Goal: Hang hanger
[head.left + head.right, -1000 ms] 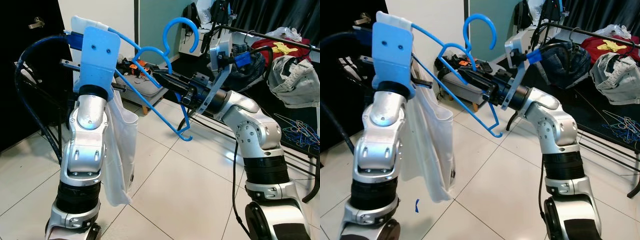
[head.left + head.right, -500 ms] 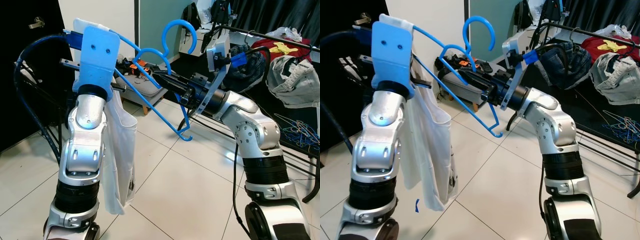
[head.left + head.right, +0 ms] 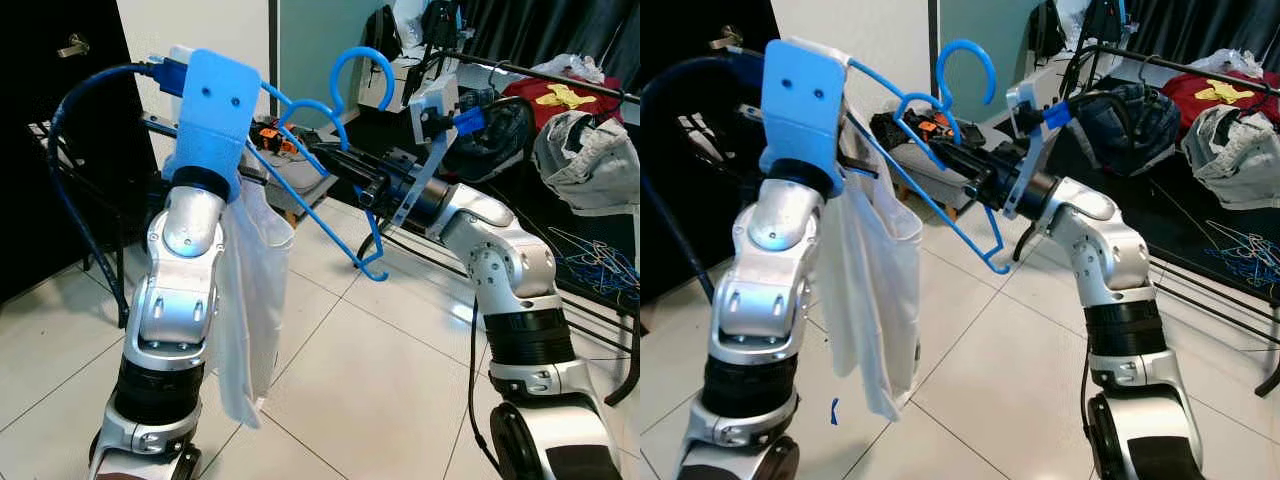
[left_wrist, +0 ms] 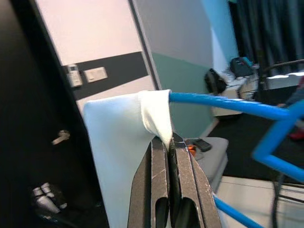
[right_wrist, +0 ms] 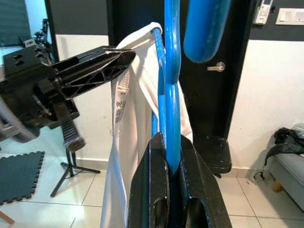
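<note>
You've got the hanger up btwn both arms — right gripper fingers clamped near its neck, left gripper pinching the cloth at its shoulder — light, stiff, prob slippery, so steer by the neck.

You've got bright blue hanger, plain white cloth draped on it. Both tools black: left tool, right tool. Arms silver. Floor white tile, dark grout lines.
</note>
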`<state>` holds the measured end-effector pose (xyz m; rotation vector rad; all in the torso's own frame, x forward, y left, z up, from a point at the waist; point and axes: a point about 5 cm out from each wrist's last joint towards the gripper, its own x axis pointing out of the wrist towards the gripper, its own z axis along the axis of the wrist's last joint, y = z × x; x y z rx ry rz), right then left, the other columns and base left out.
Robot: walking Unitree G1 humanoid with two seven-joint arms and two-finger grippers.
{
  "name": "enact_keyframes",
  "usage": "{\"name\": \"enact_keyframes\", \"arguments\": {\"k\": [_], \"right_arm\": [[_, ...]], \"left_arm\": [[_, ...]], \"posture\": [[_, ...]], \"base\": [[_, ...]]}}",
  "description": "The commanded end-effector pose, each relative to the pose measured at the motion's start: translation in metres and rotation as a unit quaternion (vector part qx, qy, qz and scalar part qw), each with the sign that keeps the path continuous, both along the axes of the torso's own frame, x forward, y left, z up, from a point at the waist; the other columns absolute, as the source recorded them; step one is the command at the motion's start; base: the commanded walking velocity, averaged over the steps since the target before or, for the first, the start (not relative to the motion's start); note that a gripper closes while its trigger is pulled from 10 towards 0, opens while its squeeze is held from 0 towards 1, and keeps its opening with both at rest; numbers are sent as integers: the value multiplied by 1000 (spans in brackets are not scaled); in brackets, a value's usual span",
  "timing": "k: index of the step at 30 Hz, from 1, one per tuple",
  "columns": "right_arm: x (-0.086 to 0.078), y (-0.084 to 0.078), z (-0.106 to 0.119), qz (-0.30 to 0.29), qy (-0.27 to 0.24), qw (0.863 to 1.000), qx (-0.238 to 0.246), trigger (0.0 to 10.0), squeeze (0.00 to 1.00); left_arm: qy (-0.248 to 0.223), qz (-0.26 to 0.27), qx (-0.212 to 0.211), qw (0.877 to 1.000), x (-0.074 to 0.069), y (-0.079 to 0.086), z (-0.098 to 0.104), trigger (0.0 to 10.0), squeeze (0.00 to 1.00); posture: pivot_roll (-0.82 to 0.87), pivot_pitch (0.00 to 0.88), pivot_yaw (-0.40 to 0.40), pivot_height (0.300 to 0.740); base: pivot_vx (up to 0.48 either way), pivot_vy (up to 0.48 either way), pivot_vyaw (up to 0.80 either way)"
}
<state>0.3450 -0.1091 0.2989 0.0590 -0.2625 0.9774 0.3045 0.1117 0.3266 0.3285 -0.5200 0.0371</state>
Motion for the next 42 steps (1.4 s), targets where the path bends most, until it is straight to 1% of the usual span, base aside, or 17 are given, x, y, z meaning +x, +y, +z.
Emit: {"name": "enact_keyframes", "arguments": {"k": [1, 2, 4, 5, 6, 13, 14, 15, 19, 25, 28, 32, 37, 38, 39, 41, 42], "right_arm": [[1, 0, 6, -10, -12, 1000, 6, 10000, 0], [1, 0, 6, -10, -12, 1000, 6, 10000, 0], [0, 3, 4, -5, -9, 1000, 4, 10000, 0], [0, 3, 4, -5, -9, 1000, 4, 10000, 0], [-1, 5, 2, -3, -8, 1000, 3, 10000, 0], [-1, 7, 1, 0, -6, 1000, 3, 10000, 0], [-1, 8, 2, 0, -7, 1000, 4, 10000, 0], [-1, 8, 2, 0, -7, 1000, 4, 10000, 0], [0, 10, 3, 0, -7, 1000, 9, 10000, 0], [0, 10, 3, -2, -5, 1000, 11, 10000, 0], [2, 10, 4, -5, -4, 1000, 13, 10000, 0], [2, 10, 4, -5, -4, 1000, 14, 10000, 0], [2, 10, 4, -3, -6, 1000, 13, 10000, 0], [2, 9, 4, -2, -6, 1000, 13, 10000, 0], [1, 9, 5, -1, -7, 1000, 13, 10000, 0], [1, 9, 5, -1, -7, 1000, 13, 10000, 0], [1, 8, 6, 0, -9, 1000, 15, 10000, 0]], "left_arm": [[-12, -50, 14, 999, -3, -17, 5, 10000, 0], [-12, -50, 14, 999, -3, -17, 5, 10000, 0], [0, -85, 27, 996, -3, -30, -1, 10000, 0], [0, -85, 27, 996, -3, -30, -1, 10000, 0], [4, -95, 33, 995, -3, -35, -3, 10000, 0], [12, -111, 39, 993, -4, -41, -6, 10000, 0], [17, -129, 40, 991, -4, -46, -8, 10000, 0], [17, -129, 40, 991, -4, -46, -8, 10000, 0], [40, -194, 55, 979, -7, -63, -17, 10000, 0], [50, -222, 72, 971, -11, -71, -22, 10000, 0], [58, -263, 76, 960, -17, -80, -27, 10000, 0], [63, -271, 79, 957, -18, -82, -29, 10000, 0], [69, -262, 87, 959, -17, -79, -31, 10000, 0], [69, -257, 82, 960, -16, -76, -31, 10000, 639], [68, -254, 74, 962, -15, -73, -30, 10000, 1000], [68, -254, 74, 962, -15, -73, -30, 10000, 1000], [68, -263, 70, 960, -16, -72, -29, 10000, 1000]], "posture": [[-29, 0, -30, 740], [-29, 0, -30, 740], [-31, 0, -28, 740], [-31, 0, -28, 740], [-31, 0, -28, 740], [-31, 0, -28, 740], [-32, 0, -29, 740], [-32, 0, -29, 740], [-31, 0, -31, 740], [-30, 0, -32, 740], [-29, 0, -35, 740], [-29, 0, -35, 740], [-29, 0, -36, 740], [-30, 0, -36, 740], [-31, 0, -35, 740], [-31, 0, -35, 740], [-31, 0, -36, 740]], "base": [[0, 0, 0], [0, 0, 0], [0, 0, 0], [0, 0, 0], [0, 0, 0], [0, 0, 0], [0, 0, 0], [0, 0, 0], [0, 0, 0], [0, 0, 0], [0, 0, 0], [0, 0, 0], [0, 0, 0], [0, 0, 0], [0, 0, 0], [0, 0, 0], [0, 0, 0]]}}
